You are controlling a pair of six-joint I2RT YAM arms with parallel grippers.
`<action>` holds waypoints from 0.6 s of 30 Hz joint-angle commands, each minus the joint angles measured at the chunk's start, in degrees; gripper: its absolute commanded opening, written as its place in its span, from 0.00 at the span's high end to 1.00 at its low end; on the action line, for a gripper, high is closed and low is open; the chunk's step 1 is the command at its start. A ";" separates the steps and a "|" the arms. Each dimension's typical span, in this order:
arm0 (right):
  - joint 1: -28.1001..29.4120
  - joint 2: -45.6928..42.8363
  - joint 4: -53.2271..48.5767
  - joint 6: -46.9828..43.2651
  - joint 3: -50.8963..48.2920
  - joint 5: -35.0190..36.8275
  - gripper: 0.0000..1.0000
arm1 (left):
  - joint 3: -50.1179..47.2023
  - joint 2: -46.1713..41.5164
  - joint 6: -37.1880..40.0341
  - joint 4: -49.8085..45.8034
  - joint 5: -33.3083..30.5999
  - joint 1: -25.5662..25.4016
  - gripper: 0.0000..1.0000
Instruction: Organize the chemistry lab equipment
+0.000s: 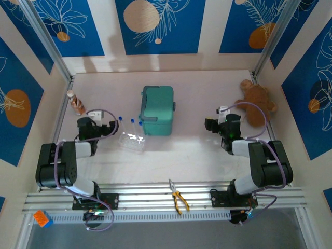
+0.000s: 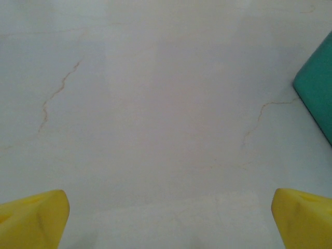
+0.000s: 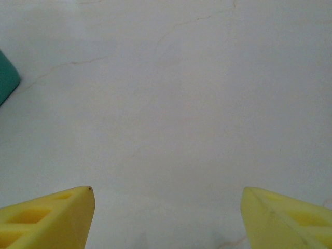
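Two arms: left arm [image 1: 59, 168], right arm [image 1: 264, 166]. Black joint housings, white link covers, a looped lilac cable [image 1: 266, 124] on each. Fingers [image 2: 33, 220] yellow, wedge-shaped, hollow-celled.

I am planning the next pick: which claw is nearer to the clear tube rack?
Left. The left claw sits just left of the tube rack; the right claw is far to its right.

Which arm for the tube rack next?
Left. The left gripper, open, sits right beside the tube rack; the right gripper is farther off, beyond the green box.
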 commanded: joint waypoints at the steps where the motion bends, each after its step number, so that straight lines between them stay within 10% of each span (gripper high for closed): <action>1: -0.36 -0.61 10.83 -1.25 -2.51 -3.17 0.25 | -2.83 0.87 2.69 12.21 -6.98 -3.29 0.00; 11: -4.93 3.06 6.72 2.86 1.15 -7.74 0.24 | -1.67 3.25 4.69 12.11 -9.78 -5.50 0.00; 13: -4.85 3.13 7.08 2.84 1.13 -7.54 0.01 | -1.60 3.30 4.66 12.04 -9.79 -5.50 0.00; 18: -4.50 3.12 7.10 2.64 1.06 -6.76 0.01 | -1.76 3.22 4.65 12.11 -9.78 -5.50 0.00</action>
